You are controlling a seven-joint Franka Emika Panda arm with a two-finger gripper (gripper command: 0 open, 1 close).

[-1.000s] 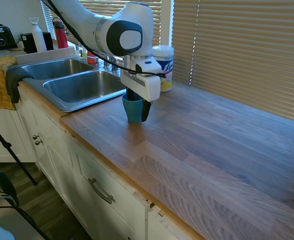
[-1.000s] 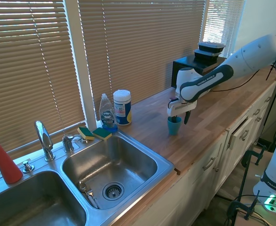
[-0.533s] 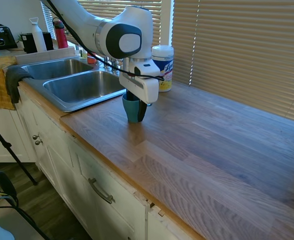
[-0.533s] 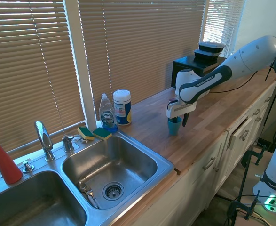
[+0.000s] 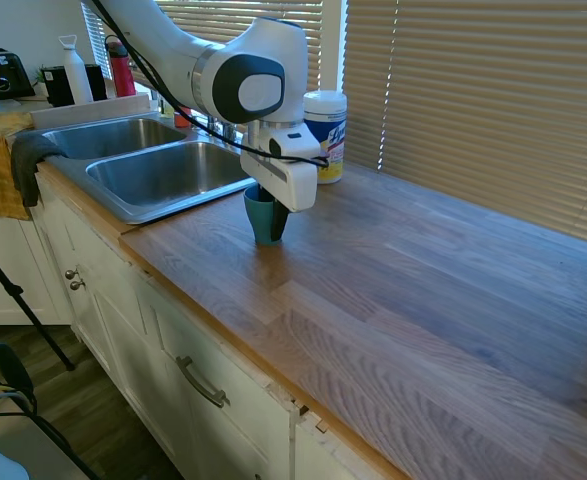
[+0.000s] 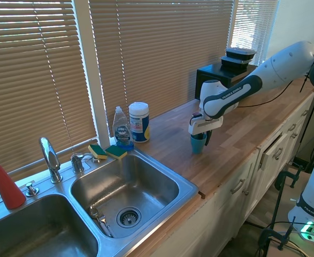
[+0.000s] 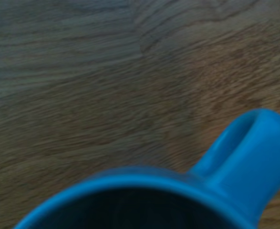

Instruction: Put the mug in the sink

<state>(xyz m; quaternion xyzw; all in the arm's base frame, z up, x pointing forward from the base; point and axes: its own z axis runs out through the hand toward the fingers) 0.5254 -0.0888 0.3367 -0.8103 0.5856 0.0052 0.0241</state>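
The jaws have closed in on the teal mug (image 5: 266, 217) since a second ago (apparently pinching its wall); it stands on the counter (image 5: 423, 300), unlifted, near the sink (image 5: 163, 175).

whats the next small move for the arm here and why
Probably lift straight up a little. The gripper looks closed on the mug, which stands on the wooden counter; it has to clear the surface before travelling to the sink.

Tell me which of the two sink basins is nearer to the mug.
The basin with the utensil beside its drain, next to the wooden counter where the mug stands. The other basin lies beyond it, near the red spray bottle.
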